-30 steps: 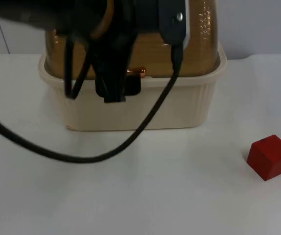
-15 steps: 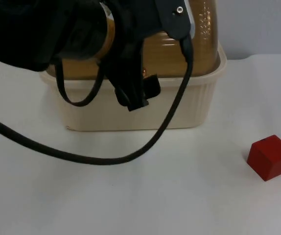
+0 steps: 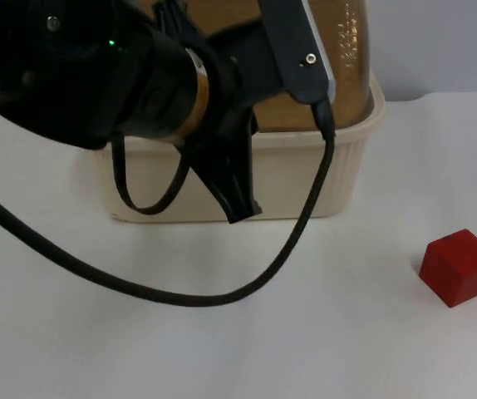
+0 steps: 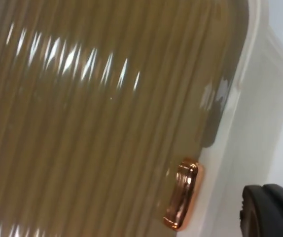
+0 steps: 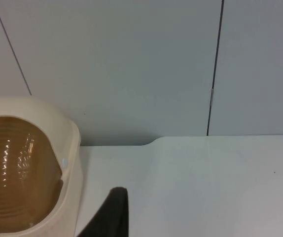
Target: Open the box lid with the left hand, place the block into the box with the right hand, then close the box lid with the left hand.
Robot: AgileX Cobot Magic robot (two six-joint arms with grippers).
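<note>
From above, our left gripper (image 3: 237,195) has swung down before the box (image 3: 338,179); lid (image 3: 351,50) unopened, block (image 3: 459,267) well right. Left wrist: handle (image 4: 182,194) near. Right wrist: the right arm waits. We cannot tell either jaw state.

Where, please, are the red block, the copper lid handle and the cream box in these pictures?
red block (image 3: 459,267): top view, its front face.
copper lid handle (image 4: 182,194): left wrist view, middle of the handle.
cream box (image 3: 338,179): top view, ribbed front wall.
</note>
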